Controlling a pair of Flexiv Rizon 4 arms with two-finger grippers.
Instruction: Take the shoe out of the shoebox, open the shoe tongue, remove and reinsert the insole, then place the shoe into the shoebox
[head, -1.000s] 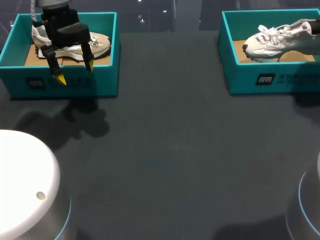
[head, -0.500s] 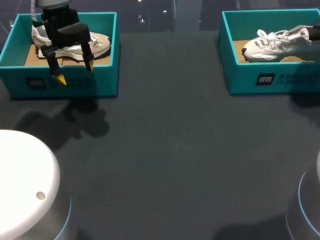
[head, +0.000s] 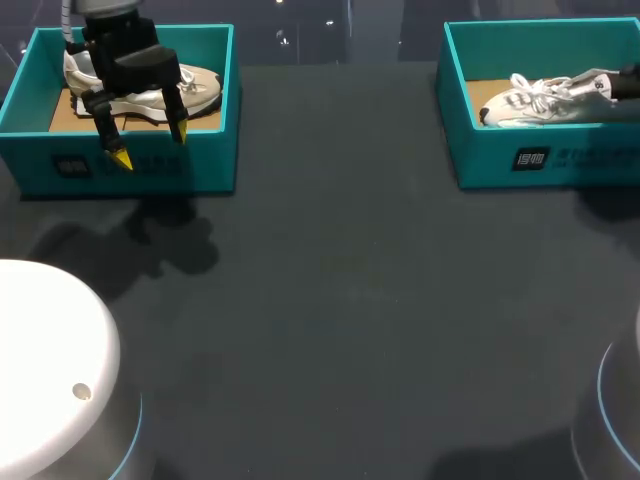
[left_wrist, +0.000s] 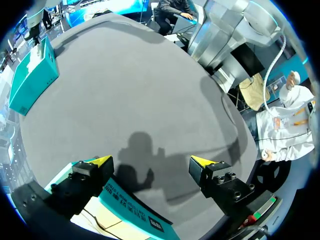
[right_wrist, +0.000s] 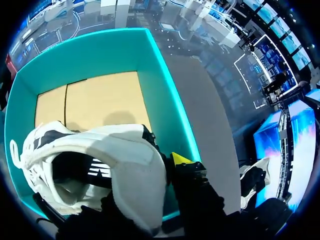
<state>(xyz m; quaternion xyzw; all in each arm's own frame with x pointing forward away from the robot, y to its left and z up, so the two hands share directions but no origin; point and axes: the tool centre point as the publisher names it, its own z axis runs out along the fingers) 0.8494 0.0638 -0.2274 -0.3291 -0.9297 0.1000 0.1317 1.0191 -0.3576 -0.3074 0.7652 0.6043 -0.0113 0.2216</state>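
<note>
From the head view, the right shoebox (head: 540, 160) stands on the bench (head: 350, 300) on my right arm's side. The white shoe (head: 530, 100) lies inside it, with its toe low against the box's floor near the inner end and its heel raised toward the outer end. The right gripper (head: 625, 85) meets the heel there, though little of that gripper shows. Well apart from the right shoebox, across the bench, is the left shoebox (head: 130, 170) with a second shoe (head: 195, 88) lying flat in it. The left gripper (head: 150, 147) hangs above that box's near wall with its fingers spread and nothing between them.

In the left wrist view, the left gripper (left_wrist: 151, 161) is wide apart and empty. The left shoebox (left_wrist: 130, 205) is just under it, and the right shoebox (left_wrist: 32, 75) is far off across the bare bench.

In the right wrist view, the white shoe (right_wrist: 100, 165) fills the space under the right gripper (right_wrist: 177, 162), within the walls of the right shoebox (right_wrist: 165, 90). The cardboard floor ahead of the shoe is bare. One yellow tip sits tight against the outside of the heel, and the other is hidden behind the heel collar. Since the heel hangs raised, I judge the gripper to be pinching the heel.

As for progress, the shoe is in the box but not released. That fits the last setting down, as the shoe is being lowered. The shoe's mouth gapes dark, and I cannot see whether the insole has been out and back. At the least, letting go remains.
</note>
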